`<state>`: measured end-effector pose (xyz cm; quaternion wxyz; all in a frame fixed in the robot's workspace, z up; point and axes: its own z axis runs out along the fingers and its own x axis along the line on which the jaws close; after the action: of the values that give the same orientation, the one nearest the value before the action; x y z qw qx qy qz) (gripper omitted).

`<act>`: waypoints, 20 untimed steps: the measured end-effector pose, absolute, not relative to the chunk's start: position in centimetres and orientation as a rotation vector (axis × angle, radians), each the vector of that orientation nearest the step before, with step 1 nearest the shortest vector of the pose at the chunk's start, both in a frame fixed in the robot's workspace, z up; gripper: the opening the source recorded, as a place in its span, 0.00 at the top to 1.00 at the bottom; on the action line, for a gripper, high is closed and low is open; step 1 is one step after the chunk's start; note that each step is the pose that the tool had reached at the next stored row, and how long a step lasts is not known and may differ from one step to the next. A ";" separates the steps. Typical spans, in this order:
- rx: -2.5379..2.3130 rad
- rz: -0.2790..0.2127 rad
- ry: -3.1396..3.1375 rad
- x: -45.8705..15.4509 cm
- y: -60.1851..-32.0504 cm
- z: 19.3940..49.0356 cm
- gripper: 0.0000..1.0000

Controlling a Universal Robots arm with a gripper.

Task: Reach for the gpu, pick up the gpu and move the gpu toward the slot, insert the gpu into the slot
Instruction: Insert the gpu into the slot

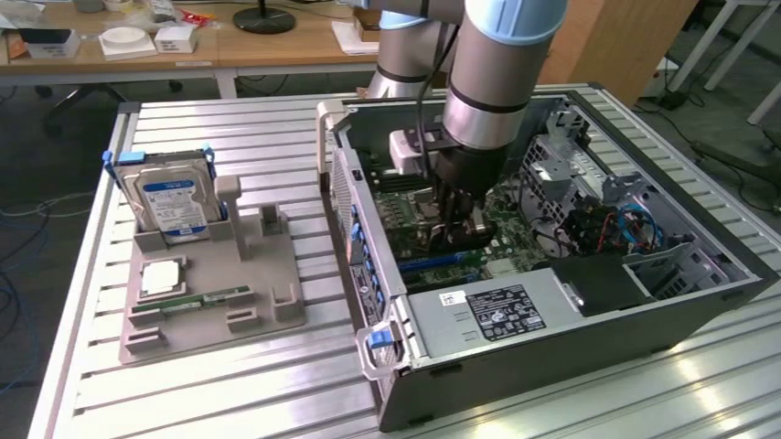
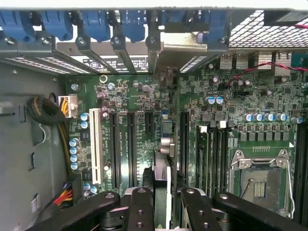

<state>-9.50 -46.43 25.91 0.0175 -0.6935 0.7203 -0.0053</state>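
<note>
Between the fingers [image 2: 140, 207] of the gripper [image 2: 165, 198] stands the gpu [image 2: 162, 168], seen edge-on as a thin dark blade with a pale strip along one side. The jaws are closed narrowly on it, one finger against each face. It hangs inside the case [image 1: 586, 343], above the motherboard [image 2: 144, 103] and near the long dark slots [image 2: 131, 144], though I cannot tell whether its lower edge touches any of them. A card like this is likely light and stiff but fragile (bare components and a row of contacts want no squeezing), so the flat faces near the upper edge, where the fingers sit, seem the right place to hold it. Beyond the slots, blue clips [image 2: 96, 24] line the case's rear wall. Farther off, toward the edge of the table [image 1: 244, 128] on the exterior view's left, a grey tray [image 1: 262, 283] carries the hard drive [image 1: 175, 203] upright and the memory stick [image 1: 196, 300] lying flat.
</note>
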 end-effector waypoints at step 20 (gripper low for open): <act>-2.155 -0.005 2.249 -9.7 -46.4 25.2 0.73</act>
<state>-9.70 -46.42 25.20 0.0133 -0.6918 0.7220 -0.0016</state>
